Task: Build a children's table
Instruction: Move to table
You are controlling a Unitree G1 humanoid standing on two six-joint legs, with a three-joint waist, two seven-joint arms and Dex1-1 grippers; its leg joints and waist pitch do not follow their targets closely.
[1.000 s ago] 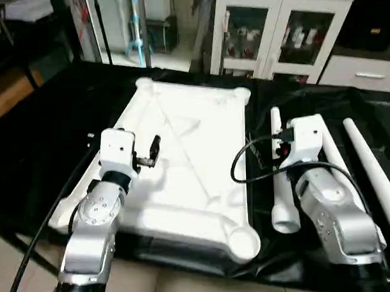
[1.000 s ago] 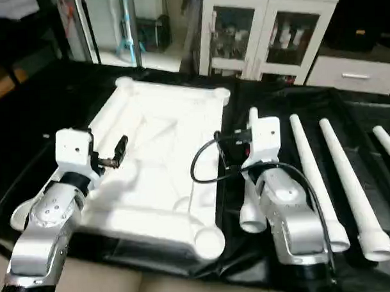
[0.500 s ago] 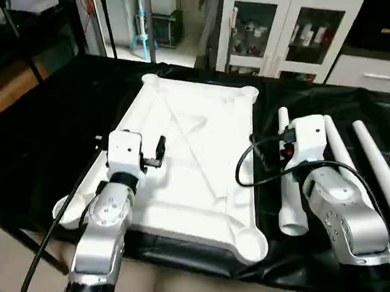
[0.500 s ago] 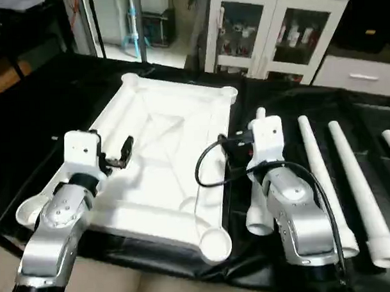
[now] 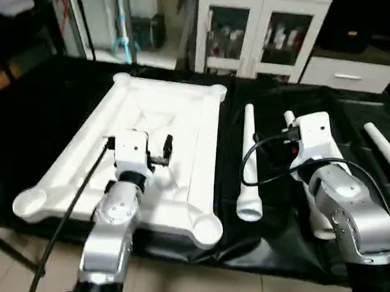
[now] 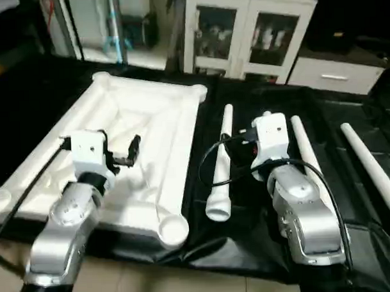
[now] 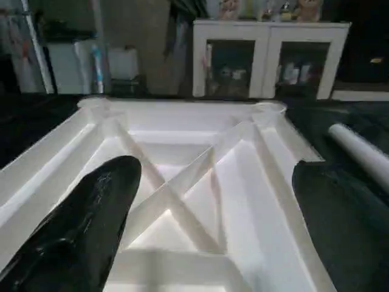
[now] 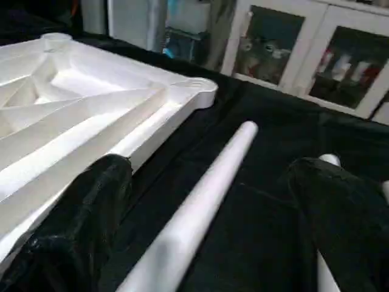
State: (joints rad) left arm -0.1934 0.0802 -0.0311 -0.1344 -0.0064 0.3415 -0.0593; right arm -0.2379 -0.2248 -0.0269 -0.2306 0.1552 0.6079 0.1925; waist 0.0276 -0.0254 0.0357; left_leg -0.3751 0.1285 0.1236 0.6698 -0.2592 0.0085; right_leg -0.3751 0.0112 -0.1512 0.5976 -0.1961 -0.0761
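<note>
The white tabletop (image 5: 181, 114) lies upside down on the black cloth, its X ribs (image 7: 182, 182) and round corner sockets (image 5: 207, 227) facing up. My left gripper (image 7: 216, 170) hovers open over the ribs near the tabletop's front half, holding nothing. One white leg (image 5: 249, 163) lies just right of the tabletop. My right gripper (image 8: 213, 170) is open above that leg (image 8: 200, 207), one black finger (image 8: 79, 225) on each side of it, apart from it. A second leg (image 6: 303, 148) is partly hidden behind my right forearm (image 5: 344, 205). A third leg (image 6: 375, 172) lies further right.
A white cabinet with glass doors (image 5: 261, 35) stands behind the table. A black cable (image 5: 263, 163) loops from my right wrist over the cloth. Another cable (image 5: 63, 221) trails along my left arm. The table's front edge runs just below the near sockets.
The camera has shifted, so the whole scene sits further left in the picture. Both grippers stay open. Nothing on the table has moved or been taken hold of.
</note>
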